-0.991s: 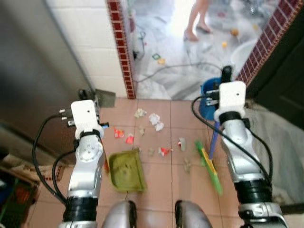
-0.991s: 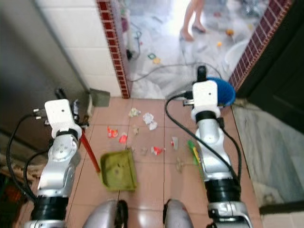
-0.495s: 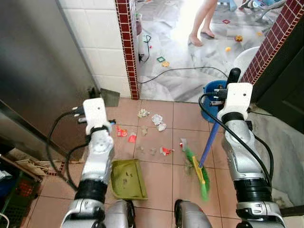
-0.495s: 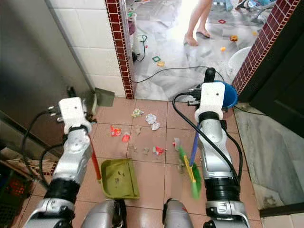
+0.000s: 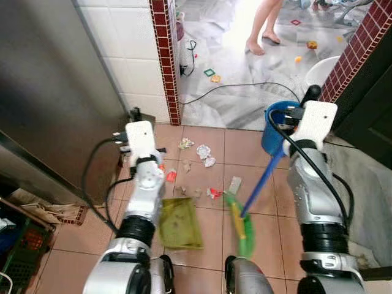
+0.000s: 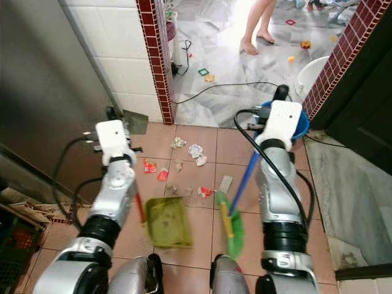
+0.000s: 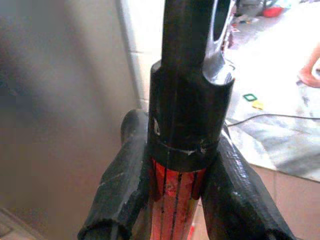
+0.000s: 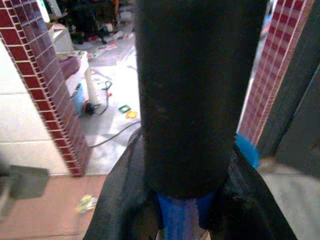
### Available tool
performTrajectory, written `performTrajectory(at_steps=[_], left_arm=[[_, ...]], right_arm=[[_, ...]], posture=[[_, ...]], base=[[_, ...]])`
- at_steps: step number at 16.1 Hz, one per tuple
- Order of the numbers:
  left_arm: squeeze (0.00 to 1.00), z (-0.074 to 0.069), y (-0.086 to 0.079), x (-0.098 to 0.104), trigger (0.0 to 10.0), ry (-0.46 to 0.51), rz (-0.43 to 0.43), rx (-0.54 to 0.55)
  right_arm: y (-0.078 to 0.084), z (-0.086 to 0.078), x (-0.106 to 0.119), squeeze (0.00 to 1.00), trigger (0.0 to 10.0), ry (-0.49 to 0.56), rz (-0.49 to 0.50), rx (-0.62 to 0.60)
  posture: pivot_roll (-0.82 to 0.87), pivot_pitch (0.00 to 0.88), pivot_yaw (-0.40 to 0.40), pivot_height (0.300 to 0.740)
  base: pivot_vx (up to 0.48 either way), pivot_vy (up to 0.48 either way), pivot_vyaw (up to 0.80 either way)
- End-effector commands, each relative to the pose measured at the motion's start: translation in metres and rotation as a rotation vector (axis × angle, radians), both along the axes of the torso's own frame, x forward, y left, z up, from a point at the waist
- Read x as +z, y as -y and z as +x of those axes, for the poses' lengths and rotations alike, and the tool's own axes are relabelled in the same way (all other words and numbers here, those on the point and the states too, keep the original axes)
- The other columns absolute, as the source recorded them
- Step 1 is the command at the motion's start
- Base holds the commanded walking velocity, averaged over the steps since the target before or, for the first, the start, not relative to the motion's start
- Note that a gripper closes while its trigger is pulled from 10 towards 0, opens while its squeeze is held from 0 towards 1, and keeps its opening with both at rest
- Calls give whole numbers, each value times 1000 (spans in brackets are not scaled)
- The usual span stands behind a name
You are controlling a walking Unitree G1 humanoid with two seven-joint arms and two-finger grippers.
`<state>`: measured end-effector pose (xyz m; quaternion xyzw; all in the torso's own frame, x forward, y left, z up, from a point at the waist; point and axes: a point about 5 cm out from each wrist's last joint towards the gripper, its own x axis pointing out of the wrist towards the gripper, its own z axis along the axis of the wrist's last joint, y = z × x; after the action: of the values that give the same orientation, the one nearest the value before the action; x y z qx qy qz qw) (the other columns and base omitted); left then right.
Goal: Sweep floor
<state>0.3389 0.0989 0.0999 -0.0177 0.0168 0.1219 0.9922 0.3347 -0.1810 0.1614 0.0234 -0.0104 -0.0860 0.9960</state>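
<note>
The right gripper point(image 8: 182, 210), clamped on the broom point(image 5: 237, 222), has swung its bristles left toward the dustpan point(image 5: 179, 222), which the left gripper point(image 7: 175, 200) grips by the handle; the litter point(image 5: 204, 151) remains close by.

Doorway ahead open — blue bucket point(image 5: 277, 125) and cable point(image 5: 245, 87) obstruct it.

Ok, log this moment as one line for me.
left gripper: shut on dustpan handle | right gripper: shut on broom handle | scraps: on floor beyond dustpan

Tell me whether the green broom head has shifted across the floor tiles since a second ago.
Yes. The green broom head has swept toward the robot's left, closing on the green plastic dustpan, judged against the red scrap.
</note>
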Motion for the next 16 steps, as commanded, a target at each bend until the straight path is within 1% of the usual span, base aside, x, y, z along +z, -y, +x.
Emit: performTrajectory(at_steps=[1,3,4,5,7,8,9,10,12,14,16], left_arm=[[0,-3,9,-10,10000,-44,-40,-29],[0,-3,9,-11,10000,-50,-42,-30],[0,-2,9,-13,10000,-53,-45,-29],[0,-2,9,-14,10000,-52,-45,-31],[0,-1,10,-14,10000,-52,-43,-35],[0,-1,10,-15,10000,-55,-46,-38],[0,-1,10,-15,10000,-57,-48,-39],[0,-1,10,-16,10000,-57,-48,-41],[0,0,11,-16,10000,-57,-48,-45],[0,0,12,-17,10000,-59,-51,-48],[0,0,12,-17,10000,-62,-58,-57]], right_arm=[[-6,3,15,0,10000,35,100,23],[-10,5,21,0,10000,28,156,40],[-14,8,27,0,10000,15,209,72],[-17,10,33,0,10000,13,241,94],[-21,11,42,0,10000,16,224,134],[-24,12,52,0,10000,28,216,176],[-30,13,67,0,10000,57,218,228],[-33,13,79,0,10000,81,205,268],[-37,12,96,0,10000,156,103,335],[-37,11,105,0,10000,207,50,357],[-33,7,119,0,10000,316,-80,359]], posture=[[-134,161,31,740],[-136,161,32,740],[-138,160,33,740],[-139,160,34,740],[-141,160,35,740],[-141,160,36,740],[-144,160,38,740],[-144,160,38,740],[-147,159,38,740],[-144,157,37,740],[-143,159,36,740]], base=[[0,0,0],[0,0,0],[0,0,0],[0,0,0],[0,0,0],[0,0,0],[0,0,0],[0,0,0],[0,0,0],[0,0,0],[0,0,0]])
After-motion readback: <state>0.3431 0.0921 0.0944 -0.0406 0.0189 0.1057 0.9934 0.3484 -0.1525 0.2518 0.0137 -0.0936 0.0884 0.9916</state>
